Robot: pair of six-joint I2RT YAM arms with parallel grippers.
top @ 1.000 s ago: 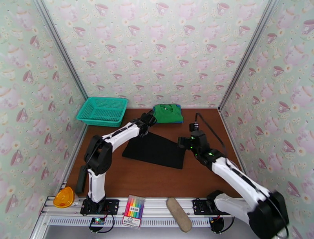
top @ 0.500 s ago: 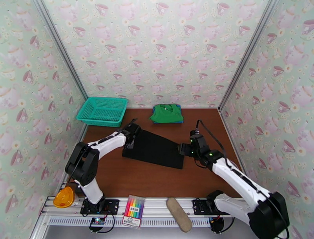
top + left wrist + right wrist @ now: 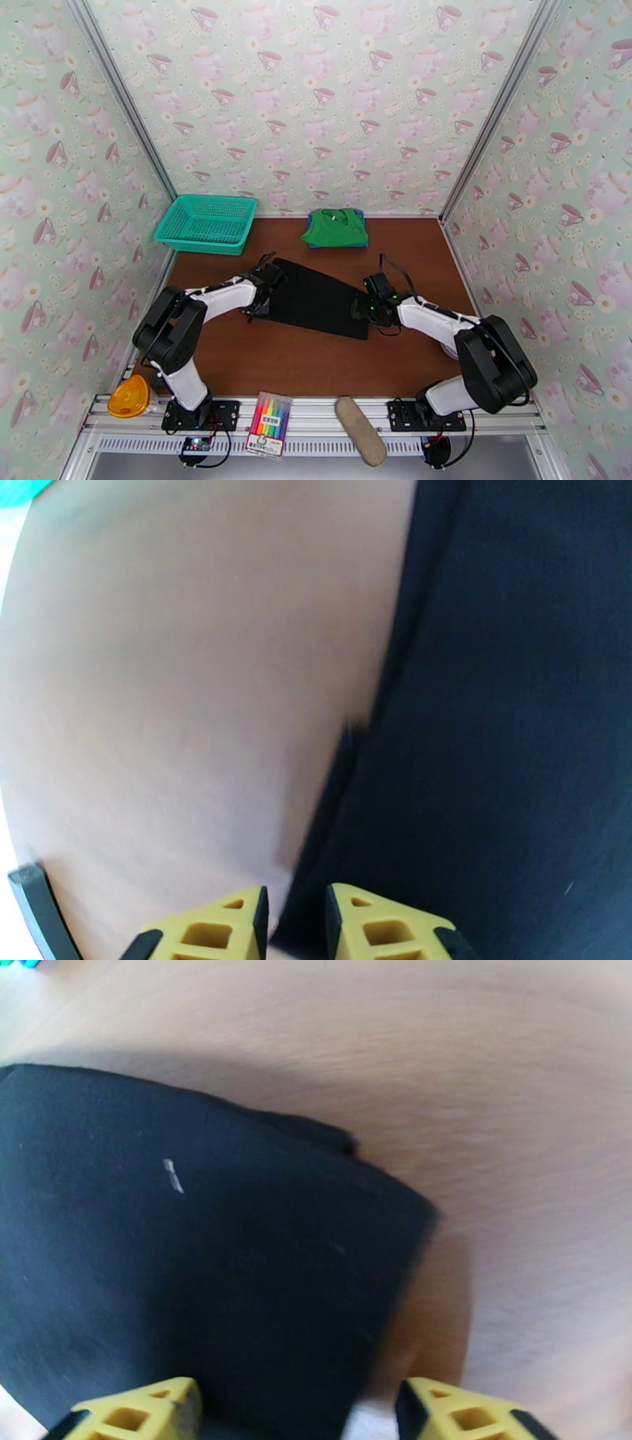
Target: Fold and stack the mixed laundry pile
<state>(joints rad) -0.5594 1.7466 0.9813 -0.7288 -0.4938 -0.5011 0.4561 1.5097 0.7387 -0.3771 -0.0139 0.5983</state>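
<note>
Limp, light black garment (image 3: 316, 298): pinch at end hems. Left gripper (image 3: 294, 902) nearly together, hold unclear; right gripper (image 3: 296, 1393) spread astride edge.

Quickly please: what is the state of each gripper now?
Left gripper: nearly shut over the black garment's edge; grip cannot be told.
Right gripper: open, astride the same garment's corner.

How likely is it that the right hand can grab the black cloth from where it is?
Probably yes: the open right hand straddles a corner of the black cloth, nothing blocking.
</note>
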